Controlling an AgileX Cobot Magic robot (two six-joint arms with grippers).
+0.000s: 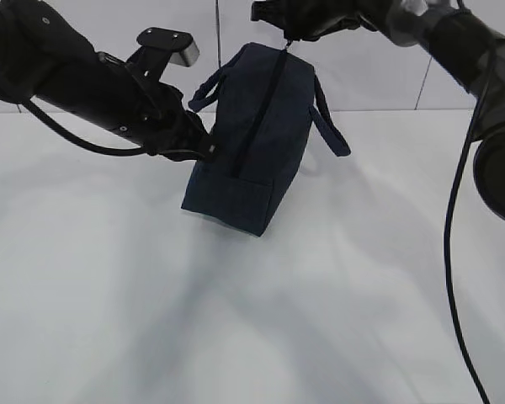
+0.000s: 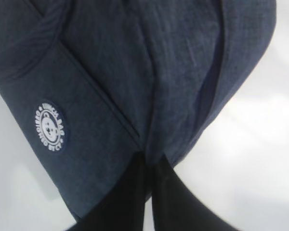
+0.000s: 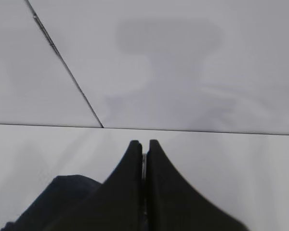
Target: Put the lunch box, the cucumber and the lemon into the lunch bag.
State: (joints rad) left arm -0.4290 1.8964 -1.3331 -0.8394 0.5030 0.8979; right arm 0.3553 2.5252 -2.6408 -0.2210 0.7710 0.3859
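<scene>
Both black grippers work at the boxy dark navy fabric lunch bag [image 1: 257, 143], which hangs above the white tabletop [image 1: 252, 320] and serves as the landmark.

At the bag's near left corner, the left gripper [image 2: 148, 161] has its two black fingers [image 2: 127, 192] pressed shut, and a fold of navy cloth at the zipper end is nipped between the tips. In the exterior view the same gripper [image 1: 204, 151] meets the bag beside the lower end of the zipper line.

Above the bag's far top end, the right gripper [image 3: 144, 147] has its fingers pressed together; a thin pale sliver of the zipper pull shows between them. In the exterior view this gripper [image 1: 288, 38] sits right at the top of the zipper, and the pull itself shows as a small pale tab just below the fingertips.

The bag leans, its top panel tilted toward the camera, with a dark zipper seam running down the middle. It looks shut along the visible length. One loop handle [image 1: 330, 126] hangs off its right side, another [image 1: 209, 91] arches on its left. A small white round logo [image 2: 51, 127] is stitched on the side panel left of the pinched corner; its lettering is blurred.

Only a dark rounded edge of the bag [image 3: 62, 192] enters the right wrist view, below and left of the fingers. The bag's inside is hidden.
</scene>
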